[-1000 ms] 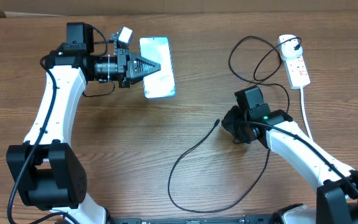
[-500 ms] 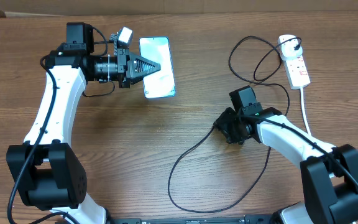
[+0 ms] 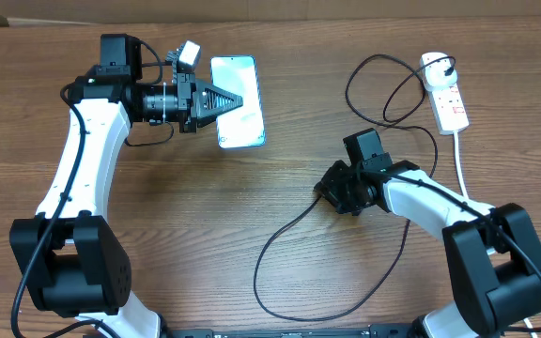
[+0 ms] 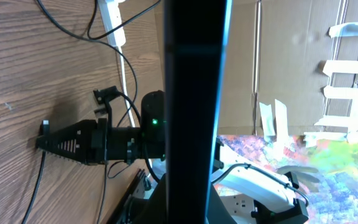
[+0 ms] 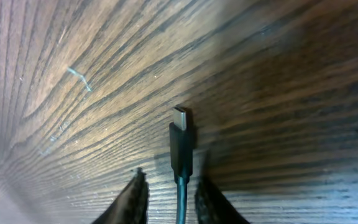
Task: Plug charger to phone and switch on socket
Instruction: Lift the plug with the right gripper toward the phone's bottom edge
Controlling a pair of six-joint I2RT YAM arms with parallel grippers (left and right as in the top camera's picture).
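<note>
**A:** Charger first. Where do we have it?

**B:** Its thin black cable loops across the counter. The black plug sits at the far end of the socket. The small connector lies flat on the wood, well apart from the phone.

**A:** And the right end effector?

**B:** We see it low over that tip. Its fingers stand a little apart, one on each side of the cable just behind the connector. A sliver of wood shows on either side, so we call it partly open and not clamped on the cable.

**A:** The phone?

**B:** It is held in the air, screen up, above the far left of the counter. The left end effector is closed tight on it and points sideways with its tip over the screen.

**A:** The socket?

**B:** It lies near the right edge, and its thick white cord runs toward the near side. We cannot tell how its switch stands.
</note>
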